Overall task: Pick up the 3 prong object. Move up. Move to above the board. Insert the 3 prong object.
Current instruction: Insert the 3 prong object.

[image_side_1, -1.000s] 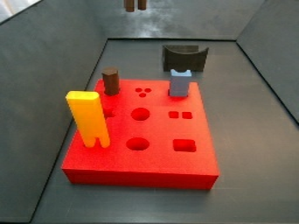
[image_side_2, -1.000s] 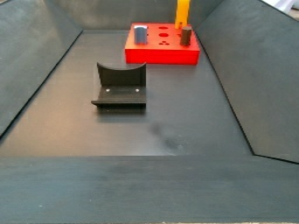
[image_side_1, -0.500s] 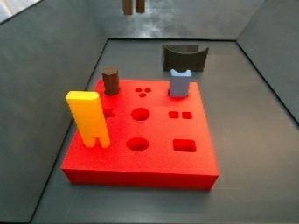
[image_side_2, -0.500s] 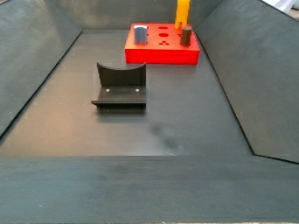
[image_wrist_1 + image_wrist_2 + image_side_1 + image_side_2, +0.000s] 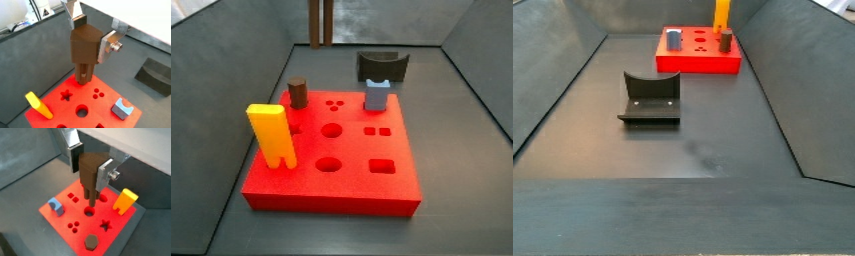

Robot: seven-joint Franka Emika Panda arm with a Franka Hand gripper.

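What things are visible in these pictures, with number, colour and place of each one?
board: 1, red, on the bin floor.
yellow forked block: 1, yellow, upright at a board edge.
dark brown cylinder: 1, dark brown, at the board's far corner.
blue block: 1, blue-grey, upright at the board's far edge.
fixture: 1, dark, on the floor beyond the board.
3 prong object: 1, brown, held above the board, prongs down.
gripper: 1, silver, jaws shut on the 3 prong object, above the board.
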